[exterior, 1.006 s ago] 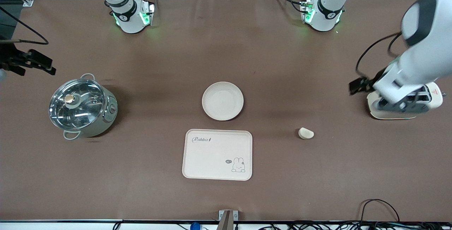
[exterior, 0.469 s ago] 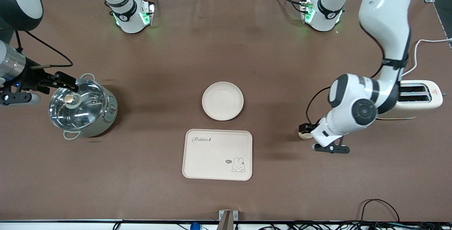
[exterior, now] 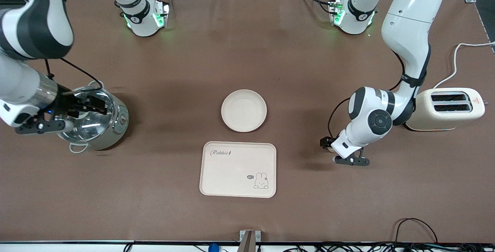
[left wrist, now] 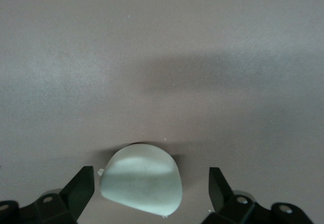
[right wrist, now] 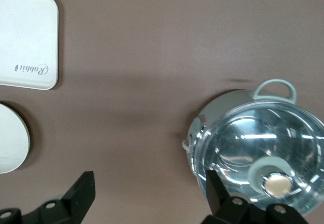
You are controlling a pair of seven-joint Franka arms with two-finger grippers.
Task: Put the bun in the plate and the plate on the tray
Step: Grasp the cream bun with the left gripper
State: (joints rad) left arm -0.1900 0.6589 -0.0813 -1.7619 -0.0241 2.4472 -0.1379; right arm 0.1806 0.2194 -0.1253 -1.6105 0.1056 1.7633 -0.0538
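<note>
The bun [left wrist: 140,181] lies on the brown table between the open fingers of my left gripper [left wrist: 150,179], with a gap on both sides. In the front view that gripper [exterior: 328,146] is low at the bun's spot, toward the left arm's end of the table, and hides the bun. The round plate [exterior: 243,110] lies empty at the table's middle. The Rabbit tray [exterior: 238,169] lies empty just nearer the camera than the plate. My right gripper [exterior: 96,104] is open and empty over the pot [exterior: 91,118]; it also shows in the right wrist view [right wrist: 149,183].
The lidded steel pot [right wrist: 263,148] stands toward the right arm's end of the table. A cream toaster [exterior: 448,108] with a white cord stands at the left arm's end. The right wrist view shows the tray [right wrist: 25,36] and the plate's edge [right wrist: 10,145].
My left arm has swung from the toaster to the bun and its open gripper has come down around it. My right arm has moved in from the table's end to over the pot.
</note>
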